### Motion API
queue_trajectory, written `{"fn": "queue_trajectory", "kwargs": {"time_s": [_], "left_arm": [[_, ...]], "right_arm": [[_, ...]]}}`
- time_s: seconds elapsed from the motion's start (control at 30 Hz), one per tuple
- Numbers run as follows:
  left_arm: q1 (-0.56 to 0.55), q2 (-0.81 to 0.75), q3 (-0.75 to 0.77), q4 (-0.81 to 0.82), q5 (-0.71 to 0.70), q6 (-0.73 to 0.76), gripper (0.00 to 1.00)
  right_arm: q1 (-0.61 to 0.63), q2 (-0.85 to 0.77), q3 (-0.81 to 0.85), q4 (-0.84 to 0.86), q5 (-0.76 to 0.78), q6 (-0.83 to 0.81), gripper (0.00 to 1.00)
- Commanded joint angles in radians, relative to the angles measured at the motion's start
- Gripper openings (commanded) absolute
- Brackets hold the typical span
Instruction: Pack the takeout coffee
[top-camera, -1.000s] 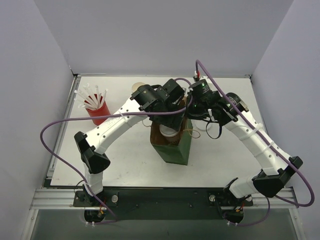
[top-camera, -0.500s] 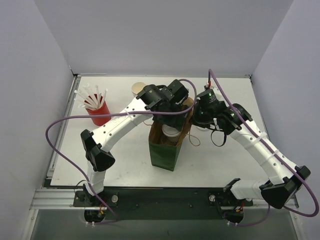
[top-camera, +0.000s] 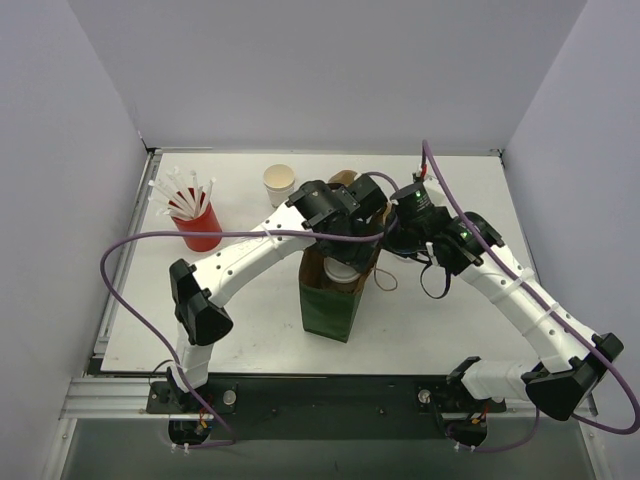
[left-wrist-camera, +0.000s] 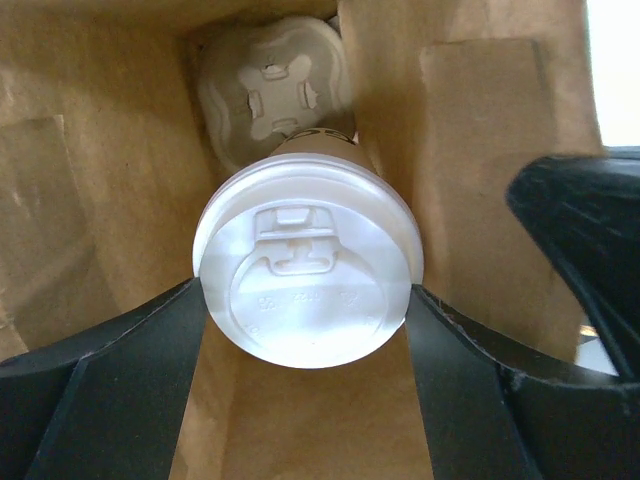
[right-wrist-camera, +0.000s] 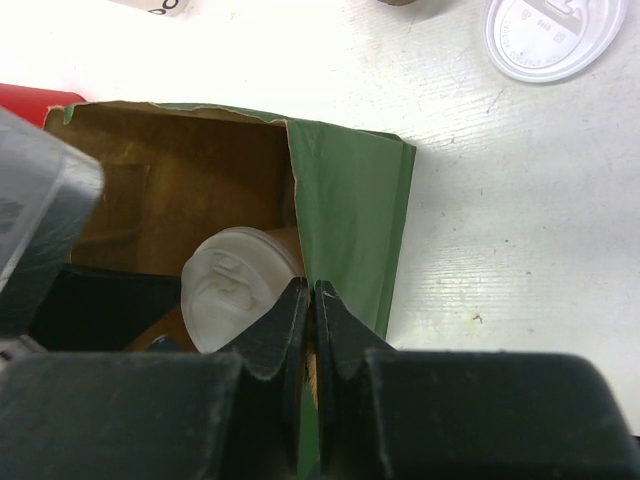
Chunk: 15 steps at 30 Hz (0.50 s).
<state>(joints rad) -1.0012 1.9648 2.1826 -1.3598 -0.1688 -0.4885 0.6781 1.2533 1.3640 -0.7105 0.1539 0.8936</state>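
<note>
Inside the upright green paper bag (top-camera: 335, 305) with its brown lining, the takeout coffee (left-wrist-camera: 305, 285), a white paper cup under a white plastic lid, sits between the left fingers (left-wrist-camera: 130, 360), spread wide and touching the lid rim on both sides; a moulded pulp carrier (left-wrist-camera: 275, 95) lies below; whether the cup is seated there I cannot tell; letting go and withdrawing seem left; the right fingers (right-wrist-camera: 280, 335), pressed together, pinch the bag's wall; the close walls crowd the way out; on the worktop (top-camera: 440, 320), apart from the bag, are a red cup of white straws (top-camera: 195, 228), an open paper cup (top-camera: 279, 184) and a loose white lid (right-wrist-camera: 545, 35).
</note>
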Motion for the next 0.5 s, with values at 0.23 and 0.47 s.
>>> {"fn": "queue_trajectory", "kwargs": {"time_s": [0.23, 0.47], "left_arm": [[-0.011, -0.052, -0.165, -0.047, -0.008, -0.062, 0.39], [-0.011, -0.040, -0.185, -0.045, 0.002, -0.059, 0.39]], "right_arm": [[0.021, -0.057, -0.034, -0.014, 0.079, 0.047, 0.00], [0.031, -0.072, -0.043, -0.015, 0.085, 0.051, 0.00]]}}
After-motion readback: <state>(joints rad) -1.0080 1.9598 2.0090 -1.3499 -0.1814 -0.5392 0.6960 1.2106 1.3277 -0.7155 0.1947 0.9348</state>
